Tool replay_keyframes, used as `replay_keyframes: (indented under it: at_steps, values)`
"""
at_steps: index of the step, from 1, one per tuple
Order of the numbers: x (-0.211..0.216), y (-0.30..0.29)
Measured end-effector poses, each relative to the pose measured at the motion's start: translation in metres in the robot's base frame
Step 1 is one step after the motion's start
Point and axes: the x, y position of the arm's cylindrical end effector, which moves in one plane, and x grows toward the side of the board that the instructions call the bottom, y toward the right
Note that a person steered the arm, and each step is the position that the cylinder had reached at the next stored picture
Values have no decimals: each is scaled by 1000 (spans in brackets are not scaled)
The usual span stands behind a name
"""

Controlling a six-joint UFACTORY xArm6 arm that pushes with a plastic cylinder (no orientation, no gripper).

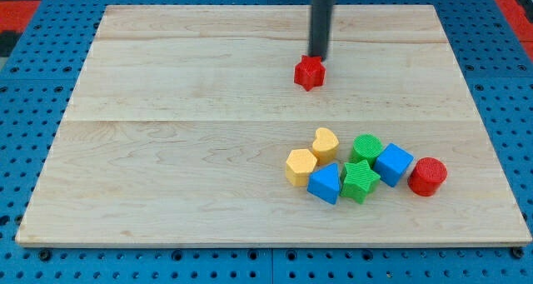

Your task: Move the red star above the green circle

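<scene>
The red star [309, 72] lies on the wooden board [166, 151] in the upper middle. My tip [318, 57] stands just above it, at its upper right edge, touching or nearly touching it. The green circle [366, 147] sits in a cluster at the lower right, well below the star and somewhat to its right.
The cluster also holds a yellow heart [325, 142], a yellow hexagon [301, 166], a blue triangle-like block [326, 183], a green star [360, 181], a blue cube [393, 164] and a red cylinder [427, 176]. A blue pegboard [33, 92] surrounds the board.
</scene>
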Motion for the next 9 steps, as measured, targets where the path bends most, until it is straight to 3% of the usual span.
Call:
replay_keyframes:
  at_steps: [1, 2, 4, 5, 6, 7, 8, 9]
  values:
    - [27, 2]
    - [-9, -43]
    - [8, -117]
    - [52, -121]
    - [89, -72]
    - [70, -116]
    - [49, -108]
    - [81, -35]
